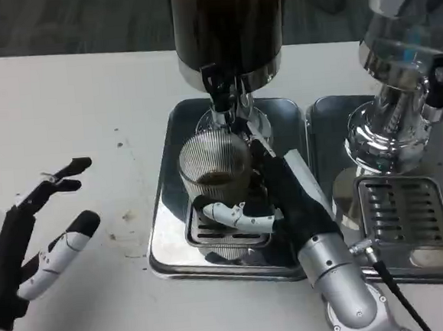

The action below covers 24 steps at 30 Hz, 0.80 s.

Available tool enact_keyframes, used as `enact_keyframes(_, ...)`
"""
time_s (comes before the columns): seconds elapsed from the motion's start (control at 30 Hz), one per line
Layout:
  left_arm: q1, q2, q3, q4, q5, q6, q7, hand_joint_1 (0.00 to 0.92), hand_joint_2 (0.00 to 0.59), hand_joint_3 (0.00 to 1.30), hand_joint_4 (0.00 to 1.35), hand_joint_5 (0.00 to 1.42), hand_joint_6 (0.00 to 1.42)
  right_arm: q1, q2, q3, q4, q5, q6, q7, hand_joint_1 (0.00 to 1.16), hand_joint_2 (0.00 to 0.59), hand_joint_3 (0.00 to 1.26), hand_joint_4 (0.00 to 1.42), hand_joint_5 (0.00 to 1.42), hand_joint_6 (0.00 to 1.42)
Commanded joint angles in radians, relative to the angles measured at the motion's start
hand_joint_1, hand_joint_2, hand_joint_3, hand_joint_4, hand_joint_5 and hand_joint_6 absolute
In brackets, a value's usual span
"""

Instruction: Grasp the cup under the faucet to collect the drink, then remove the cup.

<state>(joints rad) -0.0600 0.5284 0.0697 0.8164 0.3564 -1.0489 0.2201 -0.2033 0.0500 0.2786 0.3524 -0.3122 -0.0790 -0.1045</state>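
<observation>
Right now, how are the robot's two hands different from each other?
The right hand is closing around the ribbed cup under the faucet, while the left hand holds nothing. The right hand sits over the metal tray; the left hand is out over the bare white table, fingers spread apart. Both have fingers in white and black.

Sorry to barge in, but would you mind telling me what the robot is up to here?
The right hand is closing on a ribbed clear cup standing on the metal tray under the faucet of a dark drink dispenser. A little brown drink sits in the cup. The left hand waits open over the table.
</observation>
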Motion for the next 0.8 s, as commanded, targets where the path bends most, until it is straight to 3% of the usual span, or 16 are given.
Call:
enact_keyframes(0.03, 0.009, 0.0, 0.0, -0.007, -0.007, 0.011, 0.003, 0.0, 0.159, 0.29, 0.24, 0.31, 0.16, 0.003, 0.01, 0.001, 0.023, 0.006, 0.0, -0.001, 0.95, 0.224, 0.14, 0.27, 0.21, 0.31)
enact_keyframes(0.4, 0.01, 0.006, -0.001, -0.007, -0.01, 0.006, -0.004, 0.0, 0.157, 0.29, 0.24, 0.31, 0.16, 0.007, 0.027, -0.014, 0.032, 0.016, -0.019, -0.053, 0.97, 0.237, 0.35, 0.39, 0.32, 0.42)
enact_keyframes(0.8, 0.001, 0.007, -0.009, 0.003, -0.018, 0.004, -0.023, 0.0, 0.155, 0.29, 0.24, 0.31, 0.16, 0.016, 0.036, -0.027, 0.029, 0.026, -0.073, -0.108, 1.04, 0.226, 0.48, 0.54, 0.5, 0.58)
